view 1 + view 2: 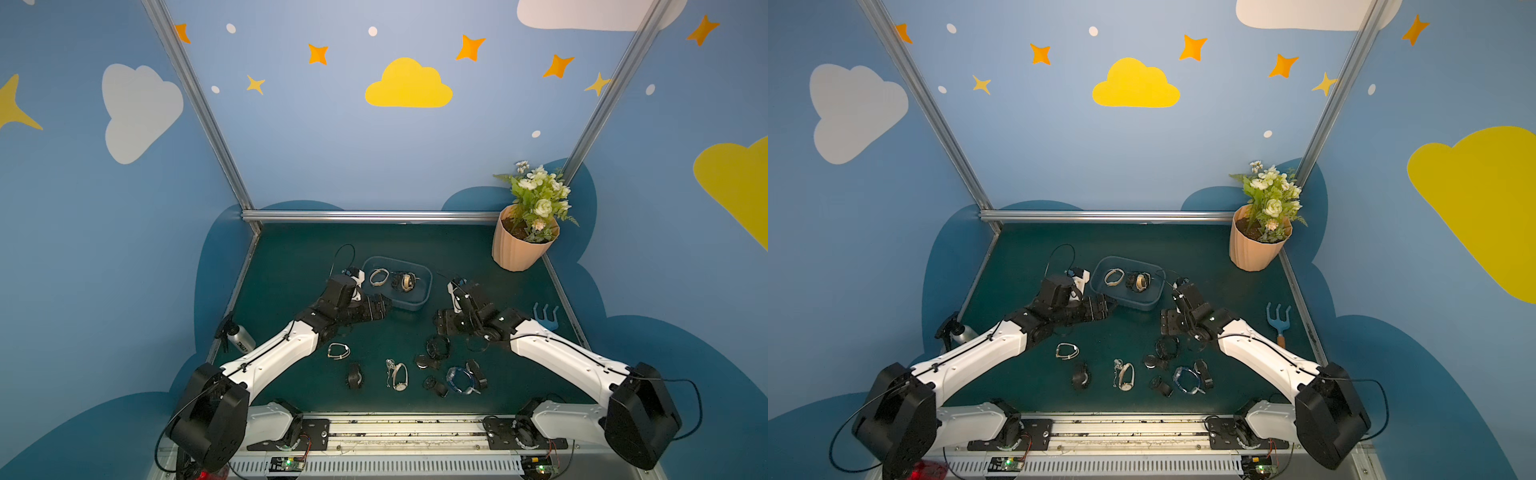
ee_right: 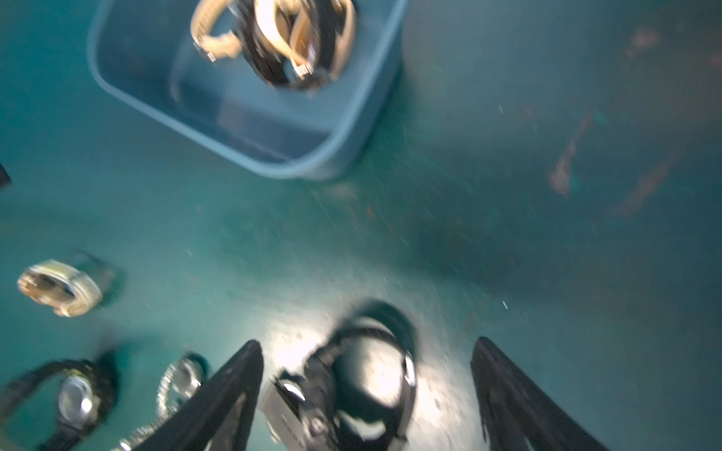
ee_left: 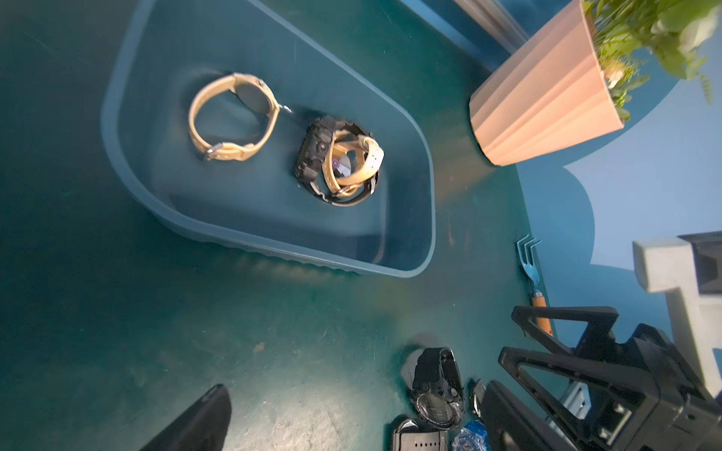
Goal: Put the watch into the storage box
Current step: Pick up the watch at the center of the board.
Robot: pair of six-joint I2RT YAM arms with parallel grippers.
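**Loading under way.** The storage box (image 1: 411, 305) stands mid-table (image 1: 291, 266). Three watches already lie in it: a tan-strapped watch (image 3: 234, 117) on its own, and a black watch (image 3: 316, 156) with a second tan watch (image 3: 353, 162) nested in its loop. Several more lie loose on the table nearer the robot, among them a beige-banded one (image 1: 338, 351) and a blue one (image 1: 459, 379).

The watch (image 2: 363, 390) next in line is black. It lies on the table, short of the box, below the right jaws, which stand wide apart and clamp nothing. Neither jaw touches it. The left jaws are likewise apart and empty, just beside the box's near wall.

The strap is closed into a loop. The loop's long axis appears to run along the jaws' reach, roughly toward the box, with what seems the case at the far end from it. The dial's facing cannot be told.

Gripping, lifting, carrying and releasing are judged still to come.
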